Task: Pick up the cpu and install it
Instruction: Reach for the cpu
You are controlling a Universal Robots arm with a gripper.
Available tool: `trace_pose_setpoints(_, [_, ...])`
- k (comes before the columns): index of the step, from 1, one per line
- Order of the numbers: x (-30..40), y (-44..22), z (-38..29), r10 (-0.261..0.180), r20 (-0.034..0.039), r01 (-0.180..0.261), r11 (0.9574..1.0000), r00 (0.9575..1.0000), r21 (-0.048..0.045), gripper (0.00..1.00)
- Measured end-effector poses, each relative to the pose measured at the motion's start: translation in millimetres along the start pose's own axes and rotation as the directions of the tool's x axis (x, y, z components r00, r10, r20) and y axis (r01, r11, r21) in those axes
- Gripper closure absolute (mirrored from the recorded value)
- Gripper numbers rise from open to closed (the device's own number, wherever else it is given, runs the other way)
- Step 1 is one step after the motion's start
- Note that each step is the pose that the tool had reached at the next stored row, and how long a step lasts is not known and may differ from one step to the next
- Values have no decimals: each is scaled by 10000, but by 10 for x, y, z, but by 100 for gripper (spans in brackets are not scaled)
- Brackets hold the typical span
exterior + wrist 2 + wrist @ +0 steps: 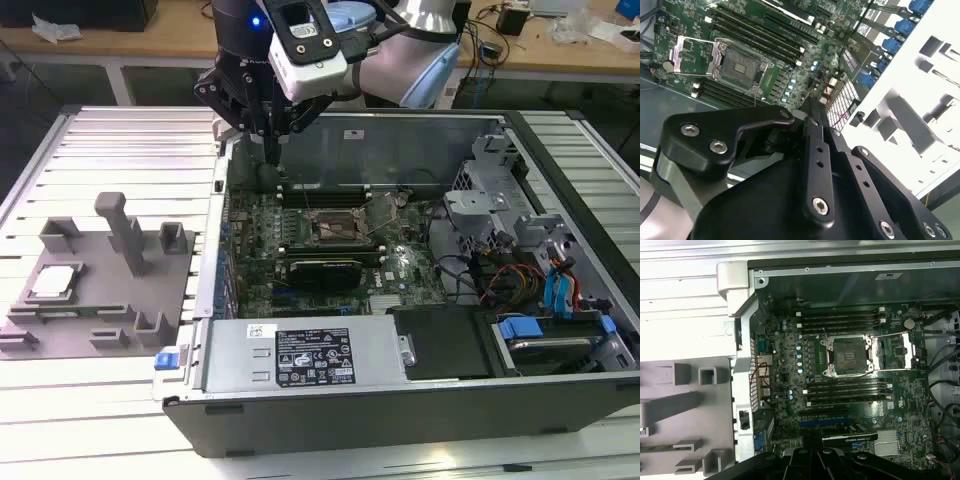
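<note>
The cpu (pixel 52 283), a small silvery-white square, lies flat in the grey moulded tray (pixel 100 320) at the exterior view's left, on the slatted table. My gripper (pixel 272 148) hangs over the far left corner of the open computer case, well away from the cpu; its black fingers (pixel 812 112) taper together, shut with nothing between them. On the green motherboard the dark square socket (pixel 335 228) (pixel 849 356) (pixel 740 65) is uncovered, its metal load plate (pixel 902 347) flipped open beside it.
The case walls (pixel 215 260) stand between tray and motherboard. Memory slots (pixel 840 320) flank the socket. A power supply (pixel 310 358), drive cage (pixel 490 190) and cables (pixel 500 280) fill the case's near and right side. Grey posts (pixel 125 230) rise from the tray.
</note>
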State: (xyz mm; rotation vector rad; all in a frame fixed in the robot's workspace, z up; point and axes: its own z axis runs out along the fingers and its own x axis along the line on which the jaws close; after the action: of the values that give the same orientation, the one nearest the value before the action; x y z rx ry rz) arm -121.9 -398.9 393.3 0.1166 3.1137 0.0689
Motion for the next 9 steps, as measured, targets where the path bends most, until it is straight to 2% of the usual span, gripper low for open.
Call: trace_pose_setpoints(9, [2, 0, 0, -1, 1, 1, 10000, 10000, -1, 89])
